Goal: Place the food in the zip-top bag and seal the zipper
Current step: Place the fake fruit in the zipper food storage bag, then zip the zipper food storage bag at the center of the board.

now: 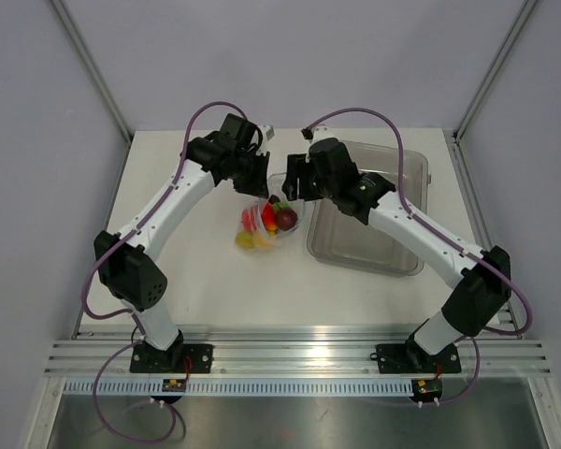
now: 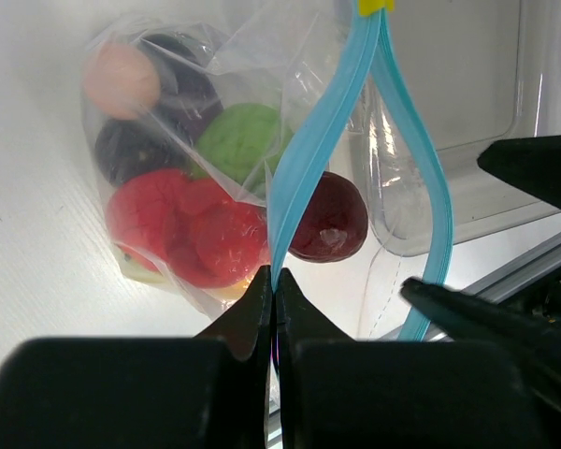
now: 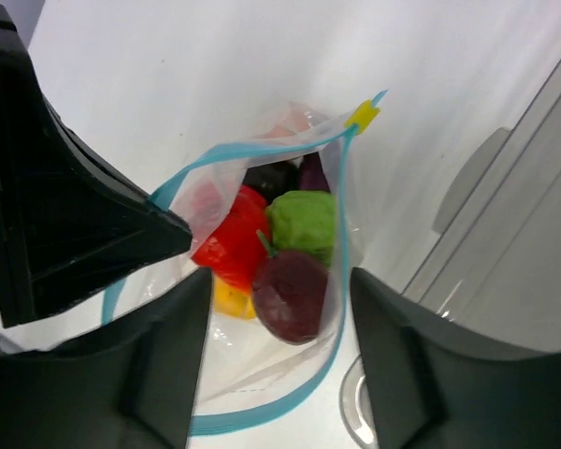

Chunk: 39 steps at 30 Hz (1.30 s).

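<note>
Top external view: the zip-top bag (image 1: pixel 269 223) rests on the white table (image 1: pixel 196 271), just beside the left wall of the grey bin (image 1: pixel 374 245). The food (image 1: pixel 279 217) is inside it, a heap of red, yellow, green and dark pieces. The left gripper (image 1: pixel 255 185) and the right gripper (image 1: pixel 293 190) are near each other over the far end of the bag. From here I cannot tell how their jaws stand.

Left wrist view: the left gripper (image 2: pixel 273 285) is closed fully on one side of the zipper (image 2: pixel 309 159), with the light-blue strip pinched between its two tips. The other side of the strip bows away to the right, so the mouth is open. Both sides meet at the top at a yellow tab (image 2: pixel 374 7). Inside the clear plastic I see red pieces, a green one, a pink one, dark purple ones and a dark red round one (this last is nearest to the mouth). The right gripper's black fingers (image 2: pixel 467 316) show at the right, well apart from each other.

Right wrist view: the right gripper (image 3: pixel 279 281) is wide open and holds nothing. The open mouth of the bag lies between its fingers. The left gripper (image 3: pixel 178 229) touches the strip on the left side. The bin stands at the right edge.
</note>
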Each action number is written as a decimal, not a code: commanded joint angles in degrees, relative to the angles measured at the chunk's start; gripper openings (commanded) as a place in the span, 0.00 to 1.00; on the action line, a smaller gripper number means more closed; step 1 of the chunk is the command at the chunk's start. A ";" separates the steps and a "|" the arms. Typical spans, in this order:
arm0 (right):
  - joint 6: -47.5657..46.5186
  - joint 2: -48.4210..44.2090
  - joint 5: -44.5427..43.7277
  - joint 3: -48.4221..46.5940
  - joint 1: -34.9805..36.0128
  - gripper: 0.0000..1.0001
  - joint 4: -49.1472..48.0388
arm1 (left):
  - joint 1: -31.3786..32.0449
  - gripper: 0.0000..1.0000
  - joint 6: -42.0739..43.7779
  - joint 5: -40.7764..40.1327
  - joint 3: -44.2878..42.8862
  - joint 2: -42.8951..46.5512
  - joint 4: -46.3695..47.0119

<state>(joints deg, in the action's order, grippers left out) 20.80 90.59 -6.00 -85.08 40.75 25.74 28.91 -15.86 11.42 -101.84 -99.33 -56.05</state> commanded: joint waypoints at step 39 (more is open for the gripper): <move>32.55 -4.19 5.74 8.17 -0.67 0.00 -4.82 | 20.93 0.77 10.32 -16.86 15.09 21.90 11.75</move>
<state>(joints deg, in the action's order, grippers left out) 50.37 87.37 -1.43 -76.95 39.44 24.53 48.90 -6.39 -3.07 -88.75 -73.95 -48.14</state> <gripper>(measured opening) 0.011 0.759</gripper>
